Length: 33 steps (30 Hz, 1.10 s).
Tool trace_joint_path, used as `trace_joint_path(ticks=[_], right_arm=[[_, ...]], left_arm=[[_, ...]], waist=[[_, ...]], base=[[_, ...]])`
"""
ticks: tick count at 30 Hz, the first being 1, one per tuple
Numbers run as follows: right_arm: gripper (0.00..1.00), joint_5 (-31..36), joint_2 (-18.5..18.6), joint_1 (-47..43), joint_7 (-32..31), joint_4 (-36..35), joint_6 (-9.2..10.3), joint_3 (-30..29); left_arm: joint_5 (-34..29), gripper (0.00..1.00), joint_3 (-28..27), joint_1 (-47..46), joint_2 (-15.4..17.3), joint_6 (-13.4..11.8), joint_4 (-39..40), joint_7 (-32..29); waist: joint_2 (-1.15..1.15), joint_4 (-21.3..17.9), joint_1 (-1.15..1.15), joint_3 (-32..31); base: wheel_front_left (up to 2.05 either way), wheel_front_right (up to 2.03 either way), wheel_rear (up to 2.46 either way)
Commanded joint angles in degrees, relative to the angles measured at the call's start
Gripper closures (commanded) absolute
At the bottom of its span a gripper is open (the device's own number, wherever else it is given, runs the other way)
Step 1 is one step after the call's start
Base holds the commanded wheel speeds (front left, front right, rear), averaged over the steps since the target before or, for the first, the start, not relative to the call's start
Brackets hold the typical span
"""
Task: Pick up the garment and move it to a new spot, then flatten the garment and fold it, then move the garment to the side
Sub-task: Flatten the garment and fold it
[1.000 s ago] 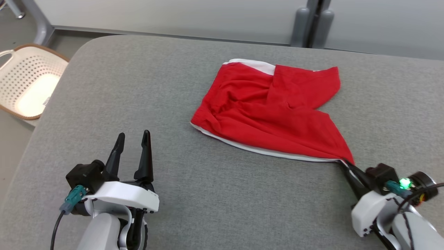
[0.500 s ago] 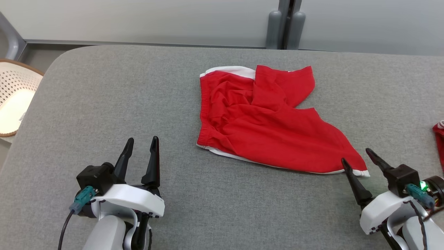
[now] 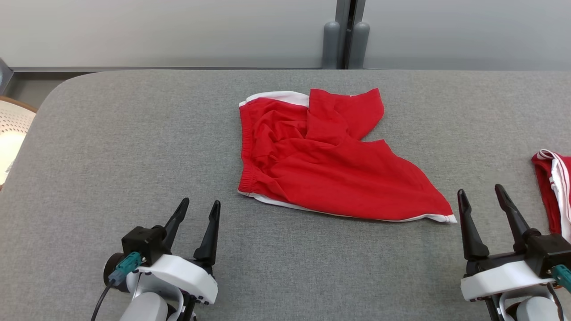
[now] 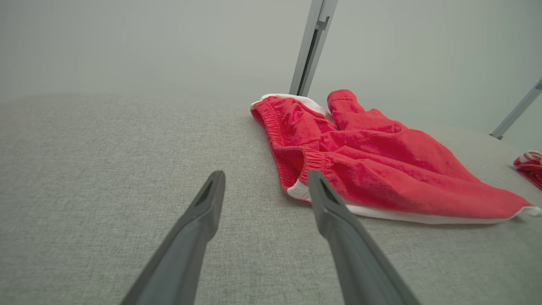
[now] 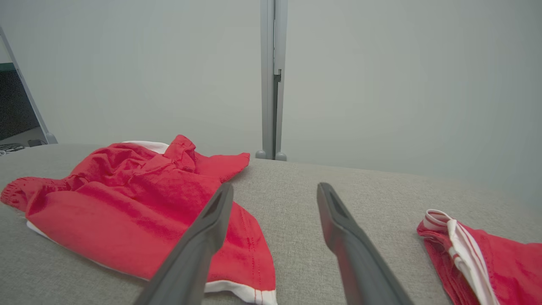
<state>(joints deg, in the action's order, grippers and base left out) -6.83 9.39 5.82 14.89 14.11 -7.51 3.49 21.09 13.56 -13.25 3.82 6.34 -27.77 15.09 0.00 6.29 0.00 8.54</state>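
The garment (image 3: 325, 165) is a pair of red shorts with white trim, lying crumpled on the grey table (image 3: 134, 142), one leg folded over the top. Its lower right corner points toward my right gripper (image 3: 482, 196), which stands open just right of that corner, apart from the cloth. In the right wrist view the garment (image 5: 139, 207) lies left of the open right gripper (image 5: 275, 190). My left gripper (image 3: 198, 207) is open near the table's front left, empty. The left wrist view has the garment (image 4: 372, 165) ahead and to the right of the left gripper (image 4: 264, 178).
A second red cloth with white stripes (image 3: 553, 187) lies at the table's right edge, also in the right wrist view (image 5: 478, 250). A pale perforated basket (image 3: 9, 138) stands off the table's left side. A grey wall with a post (image 3: 341, 40) runs behind.
My right gripper let go of the garment's corner, opened and drew back to the right. The corner now lies flat on the table. The head camera turned right.
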Motion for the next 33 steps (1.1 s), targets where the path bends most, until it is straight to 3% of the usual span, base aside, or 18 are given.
trace_joint_path(ticks=[1, 9, 26, 27, 29, 33], right_arm=[[0.00, 0.33, -0.36, 0.08, 0.38, -0.50, 0.05, -0.50], [0.00, 1.58, -1.99, 1.51, 0.36, -1.72, 0.05, -2.42], [0.00, 2.63, -2.76, 2.00, 0.37, -1.43, 0.05, -4.14], [0.00, 2.64, -2.77, 1.93, 0.37, -1.31, 0.05, -4.21], [0.00, 2.56, -2.86, 1.77, 0.37, -0.77, 0.05, -4.36], [0.00, 2.66, -2.96, 1.76, 0.38, 1.91, 0.05, -4.63]], left_arm=[[-0.43, 0.00, 0.06, -0.42, 0.67, 0.19, -0.31, 0.06], [-2.57, 0.00, 6.67, -4.42, 2.81, 1.08, -6.08, -0.06], [3.21, 0.00, 13.52, -13.76, 5.12, 1.13, -16.08, 0.07], [3.46, 0.15, 13.98, -14.05, 5.25, 1.13, -16.23, 0.08], [3.87, 1.00, 14.64, -14.67, 5.50, 1.13, -16.08, 0.09], [4.84, 1.00, 15.17, -14.83, 5.66, 1.14, -15.07, 0.11]], waist=[[0.00, -0.19, 0.00, 0.14], [0.00, -2.48, 0.00, 1.84], [0.00, -6.27, 0.00, 4.57], [0.00, -6.32, 0.00, 4.65], [0.00, -6.35, 0.00, 4.81], [0.00, -6.04, 0.00, 4.83]], base=[[0.00, 0.00, 0.00], [0.00, 0.00, 0.00], [0.00, 0.00, 0.00], [0.00, 0.00, 0.00], [0.00, 0.00, 0.00], [0.00, 0.00, 0.00]])
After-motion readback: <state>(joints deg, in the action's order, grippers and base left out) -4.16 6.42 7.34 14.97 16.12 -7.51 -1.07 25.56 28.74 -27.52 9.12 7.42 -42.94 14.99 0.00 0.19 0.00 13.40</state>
